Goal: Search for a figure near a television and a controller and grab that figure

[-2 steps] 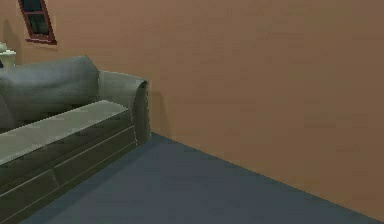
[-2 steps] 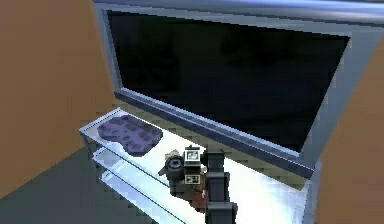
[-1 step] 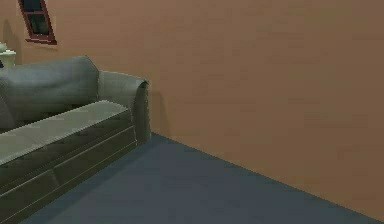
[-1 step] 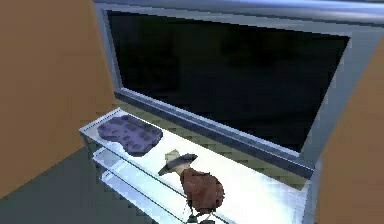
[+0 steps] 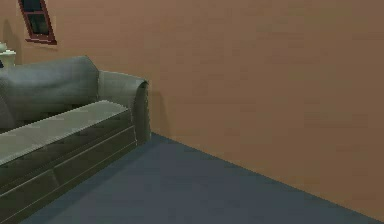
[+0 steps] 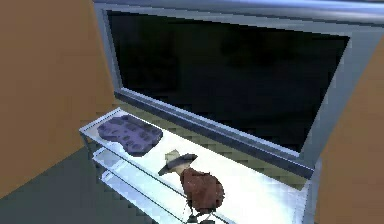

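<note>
In the arm side view a large dark television (image 6: 225,70) in a grey frame stands on a pale glass-shelved stand (image 6: 260,180). On the stand's top lies a flat purple-grey object with rounded lobes (image 6: 131,134), shaped like a controller, at the left end. Right of it stands a small brown figure (image 6: 195,185) with a pale hat-like top, close to the stand's front edge.
The forward view has a grey-green sofa (image 5: 60,115) at the left against a brown wall (image 5: 250,70), with dark blue floor (image 5: 170,190) in front. A framed window is at the upper left. The stand has lower glass shelves (image 6: 130,180).
</note>
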